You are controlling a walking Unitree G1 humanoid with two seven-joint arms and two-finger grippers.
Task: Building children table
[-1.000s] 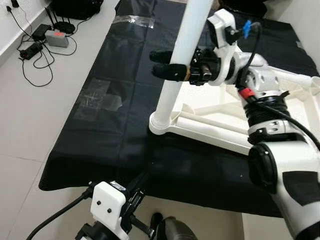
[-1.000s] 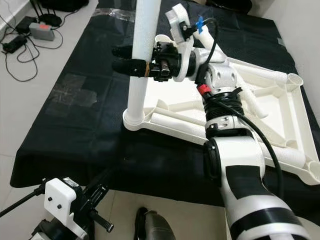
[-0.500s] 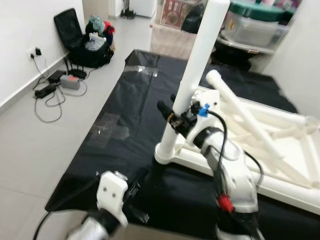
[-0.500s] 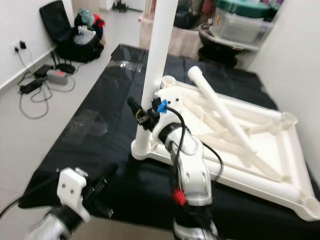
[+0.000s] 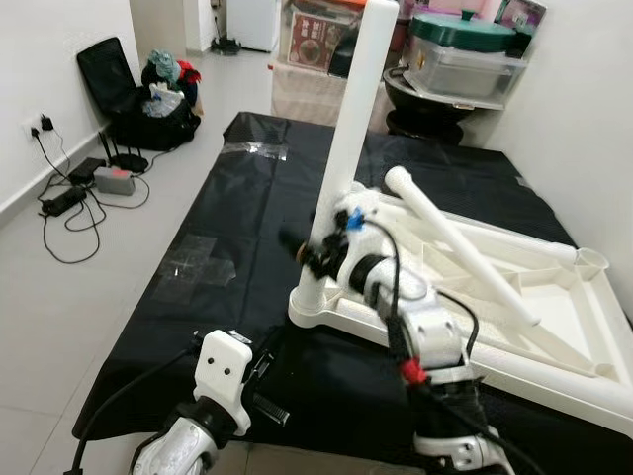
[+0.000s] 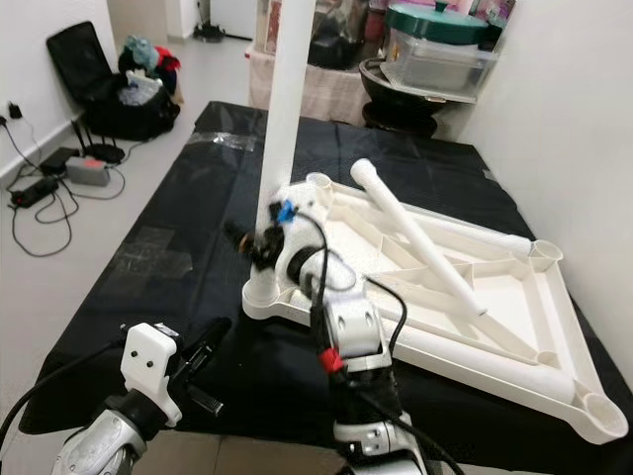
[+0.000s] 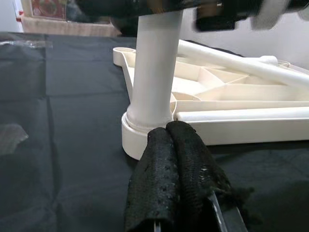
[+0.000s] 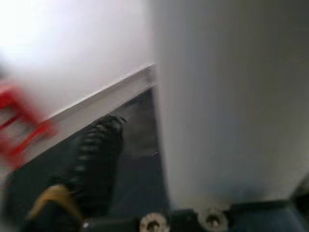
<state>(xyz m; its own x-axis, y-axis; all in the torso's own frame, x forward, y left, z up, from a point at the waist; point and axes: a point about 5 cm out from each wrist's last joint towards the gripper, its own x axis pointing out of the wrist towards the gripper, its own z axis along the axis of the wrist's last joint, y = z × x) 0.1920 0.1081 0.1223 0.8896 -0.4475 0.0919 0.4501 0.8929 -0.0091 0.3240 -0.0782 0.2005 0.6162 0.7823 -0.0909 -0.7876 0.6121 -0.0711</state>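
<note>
- While my left gripper [image 7: 169, 145] hangs low with its fingers pressed together, my view has pulled back and up.
- My right gripper [image 5: 309, 249] still clasps the upright leg [image 5: 348, 148] seated in the tabletop's [image 5: 554, 297] near corner socket.
- Beyond, a loose leg [image 5: 460, 242] awaits.

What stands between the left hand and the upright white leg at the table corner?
Nothing visible. The left hand, fingers together, points at the base of the upright leg across bare black cloth. The right hand is at that leg higher up.
</note>
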